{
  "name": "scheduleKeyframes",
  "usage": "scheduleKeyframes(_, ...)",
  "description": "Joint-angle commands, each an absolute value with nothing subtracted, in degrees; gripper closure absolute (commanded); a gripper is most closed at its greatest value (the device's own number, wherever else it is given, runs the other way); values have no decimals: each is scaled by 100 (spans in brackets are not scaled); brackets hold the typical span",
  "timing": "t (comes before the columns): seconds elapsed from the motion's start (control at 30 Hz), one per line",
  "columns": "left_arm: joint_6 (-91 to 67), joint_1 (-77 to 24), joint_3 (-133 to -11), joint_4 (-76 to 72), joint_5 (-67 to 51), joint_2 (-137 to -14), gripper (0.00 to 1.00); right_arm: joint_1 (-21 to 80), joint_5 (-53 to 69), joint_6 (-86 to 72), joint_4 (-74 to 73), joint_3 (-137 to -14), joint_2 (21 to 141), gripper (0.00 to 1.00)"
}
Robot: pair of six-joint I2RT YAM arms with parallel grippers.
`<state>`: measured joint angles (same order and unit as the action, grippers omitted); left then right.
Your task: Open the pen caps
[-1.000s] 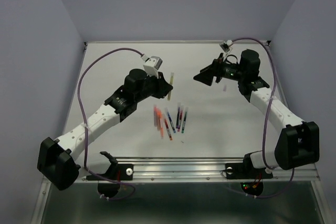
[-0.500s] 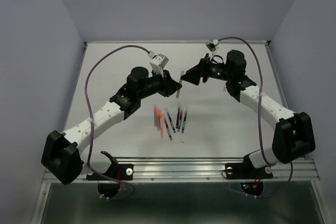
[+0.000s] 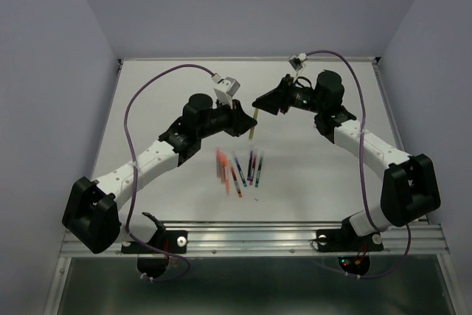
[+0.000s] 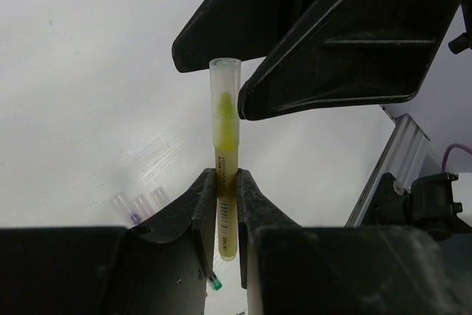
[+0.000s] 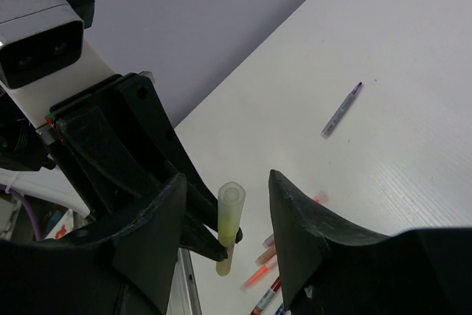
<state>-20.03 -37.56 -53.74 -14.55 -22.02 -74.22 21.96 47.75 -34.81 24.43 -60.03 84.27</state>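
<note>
The cap [image 4: 224, 94] is a pale, translucent tube with a round open rim. It sits on the upper end of the yellow pen [image 4: 226, 154], and a brighter yellow tip shows through its wall. The pen is a thin, smooth stick standing upright in the left gripper [image 4: 225, 182], whose matte black fingers [image 4: 203, 204] are clamped on the lower barrel, so the cap rises clear above them.

The right gripper [image 5: 226, 182] comes in from the far side with its broad, wedge-shaped black fingers [image 5: 299, 234] spread apart. The cap stands in the gap between them, and the right wrist view shows space on both sides.

Just below and left of the left fingers, the capped ends of three pens, clear and rounded, lie on the table [image 3: 310, 167], which is white and faintly ribbed. Below both grippers in the top view lie the other pens [image 3: 240, 169], a fan of thin red, orange, blue and dark sticks. A small purple-tipped piece [image 5: 341, 109] lies apart, beyond the right gripper.
</note>
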Motion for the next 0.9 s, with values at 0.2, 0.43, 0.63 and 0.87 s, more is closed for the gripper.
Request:
scheduleKeyframes(0.2, -2092, -3806, -5643, -1819, -2241, -7453, 100, 2250, 5019, -3499, 2628, -6196, 8526, 46)
scheduleKeyframes(0.43, -2162, -3806, -5678, -1907, -2224, -7506, 100, 2303, 4922, -3366, 2400, -6223, 8490, 50)
scheduleKeyframes(0.63, -2241, -3806, -5713, -1960, -2197, -7559, 100, 2303, 4913, -3322, 2312, -6249, 8481, 62)
scheduleKeyframes(0.87, -2347, -3806, -5660, -2057, -2241, -7541, 100, 2303, 4659, -3296, 2241, -6267, 8438, 99)
